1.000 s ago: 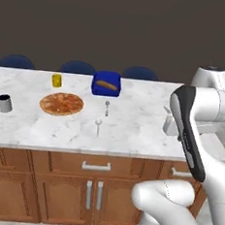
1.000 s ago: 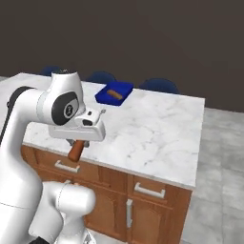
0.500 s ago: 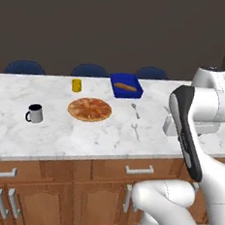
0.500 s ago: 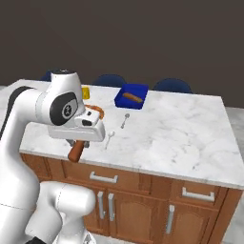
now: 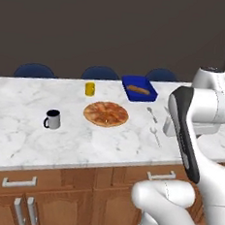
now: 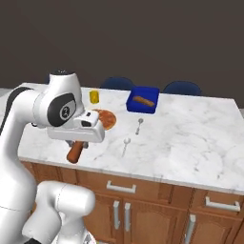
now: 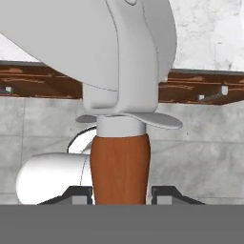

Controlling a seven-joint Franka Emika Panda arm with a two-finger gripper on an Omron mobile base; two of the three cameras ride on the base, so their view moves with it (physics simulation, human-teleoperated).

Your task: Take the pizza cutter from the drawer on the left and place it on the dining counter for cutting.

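The pizza cutter (image 7: 120, 167) stands between my finger tips: a reddish-brown handle with its silvery metal head looming close to the camera. My gripper (image 7: 120, 193) is shut on that handle. In the right base view the handle of the pizza cutter (image 6: 75, 153) pokes out under the gripper (image 6: 79, 143), above the near edge of the dining counter (image 6: 190, 143). The white marble dining counter (image 5: 15, 129) runs across the left base view. A shallow drawer (image 5: 17, 181) below the top is shut.
On the counter lie a round pizza (image 5: 106, 114), a white mug (image 5: 52, 119), a yellow cup (image 5: 90, 89), a blue tray with bread (image 5: 138, 89) and two spoons (image 5: 154, 135). Blue chairs (image 5: 34, 71) stand behind it. Bare marble stretches on the right (image 6: 200, 128).
Both base views have shifted, so the base has driven along the counter: the counter and its things slid right in the left base view. The gripper keeps its hold on the cutter.
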